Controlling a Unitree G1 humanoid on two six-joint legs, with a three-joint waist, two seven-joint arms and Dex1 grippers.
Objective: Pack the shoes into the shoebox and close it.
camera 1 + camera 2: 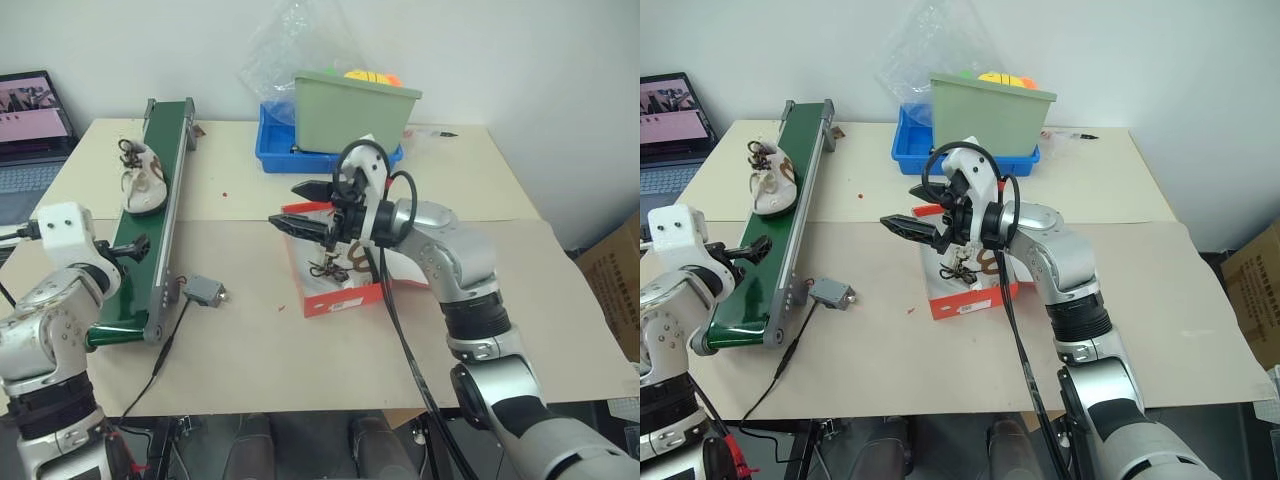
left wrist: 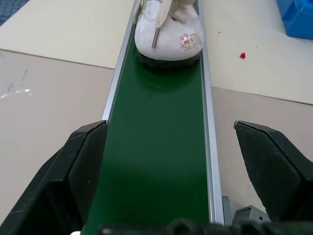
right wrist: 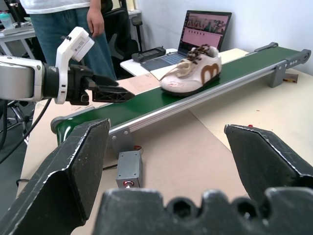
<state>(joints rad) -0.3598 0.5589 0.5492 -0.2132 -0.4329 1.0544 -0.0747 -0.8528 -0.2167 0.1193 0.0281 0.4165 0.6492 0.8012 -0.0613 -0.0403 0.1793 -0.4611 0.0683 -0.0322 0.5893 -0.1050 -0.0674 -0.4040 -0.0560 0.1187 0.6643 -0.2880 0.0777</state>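
On the table (image 1: 300, 350), the largest item is the green conveyor belt (image 1: 150, 230), running lengthwise away from the robot along its left side. Beside it, near the table centre, stands the shoebox (image 1: 335, 290), red-orange with a white interior; one shoe with dark laces already lies inside it. Behind the box sit a blue tray (image 1: 275, 150) and a green bin (image 1: 350, 115).

The remaining shoe (image 1: 138, 178) rests on the far half of the belt. Its long axis appears to lie roughly along the belt, toe toward the robot, as the left wrist view shows. It is cream with brown trim, dark brown laces and a small printed emblem on the toe.

The left gripper (image 1: 128, 248) hovers over the near end of the belt, fingers spread wide and empty, pointing along the belt toward the shoe, which lies straight ahead but well apart. This is the nearer arm; a forward reach along the belt appears to be the next requirement.

The right gripper (image 1: 300, 205) hangs above the shoebox, pointing toward the belt, likewise spread wide and holding nothing.

A small grey control unit (image 1: 205, 291) lies between belt and box.
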